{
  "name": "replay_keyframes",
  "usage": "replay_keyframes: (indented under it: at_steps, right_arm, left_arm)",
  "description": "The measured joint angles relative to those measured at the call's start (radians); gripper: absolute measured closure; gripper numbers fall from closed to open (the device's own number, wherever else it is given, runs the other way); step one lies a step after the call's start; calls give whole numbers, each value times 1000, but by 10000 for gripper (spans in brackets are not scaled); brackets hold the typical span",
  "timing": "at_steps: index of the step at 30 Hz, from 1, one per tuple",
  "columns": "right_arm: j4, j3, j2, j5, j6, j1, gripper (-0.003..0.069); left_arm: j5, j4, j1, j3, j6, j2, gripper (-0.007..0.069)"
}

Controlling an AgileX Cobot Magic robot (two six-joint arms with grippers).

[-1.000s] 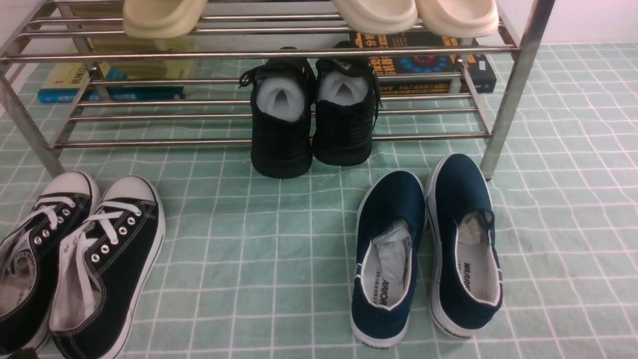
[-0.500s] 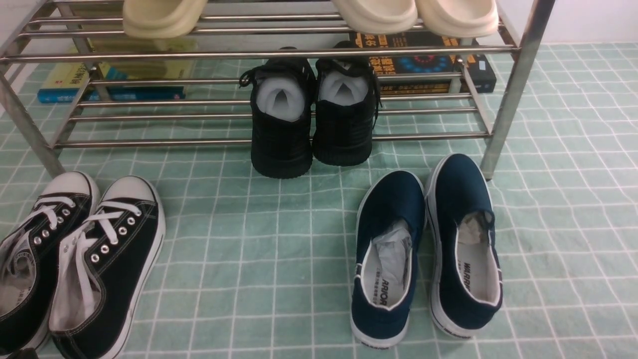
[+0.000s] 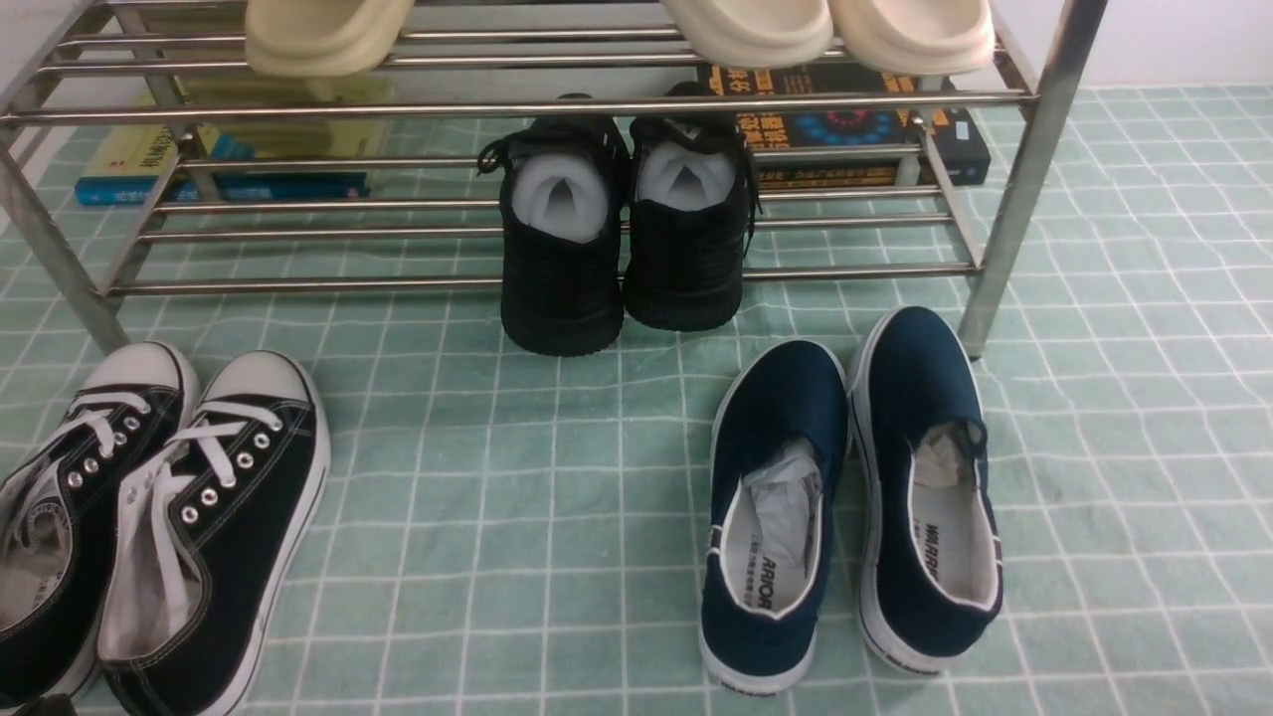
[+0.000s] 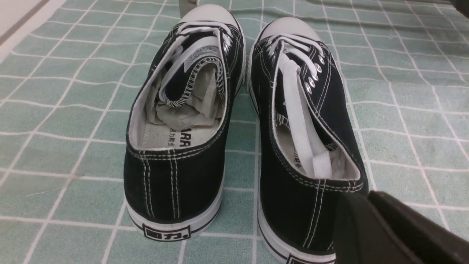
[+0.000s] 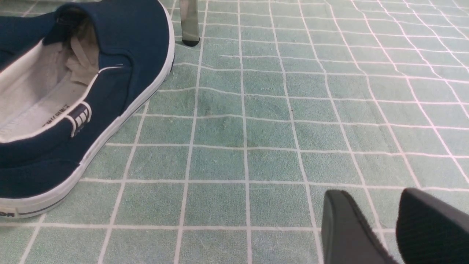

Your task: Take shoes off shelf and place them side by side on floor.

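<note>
The shoes, two black canvas sneakers with white laces and toe caps, stand side by side on the pale green floor (image 3: 517, 517) at the front left, one (image 3: 60, 517) touching the other (image 3: 219, 517). Their toes point toward the steel shelf (image 3: 557, 104). In the left wrist view my left gripper (image 4: 366, 200) is shut with nothing in it, just behind the heel of the right-hand shoe (image 4: 300, 121); the other shoe (image 4: 183, 110) sits beside it. My right gripper (image 5: 370, 200) stands open above bare floor, apart from everything. Neither gripper shows in the front view.
All-black sneakers (image 3: 617, 239) rest on the shelf's lower tier, heels overhanging. Cream slippers (image 3: 825, 30) sit on the top tier. Navy slip-ons (image 3: 845, 497) lie on the floor at the right, near a shelf leg (image 5: 188, 22). Books (image 3: 845, 129) lie behind the shelf.
</note>
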Motion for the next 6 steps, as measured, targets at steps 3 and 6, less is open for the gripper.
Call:
replay_keyframes:
  at_steps: [3, 6]
  right_arm:
    - [0, 0, 0, 0, 0, 0, 421]
    - [0, 0, 0, 0, 0, 0, 421]
  left_arm:
    - [0, 0, 0, 0, 0, 0, 568]
    - [0, 0, 0, 0, 0, 0, 562]
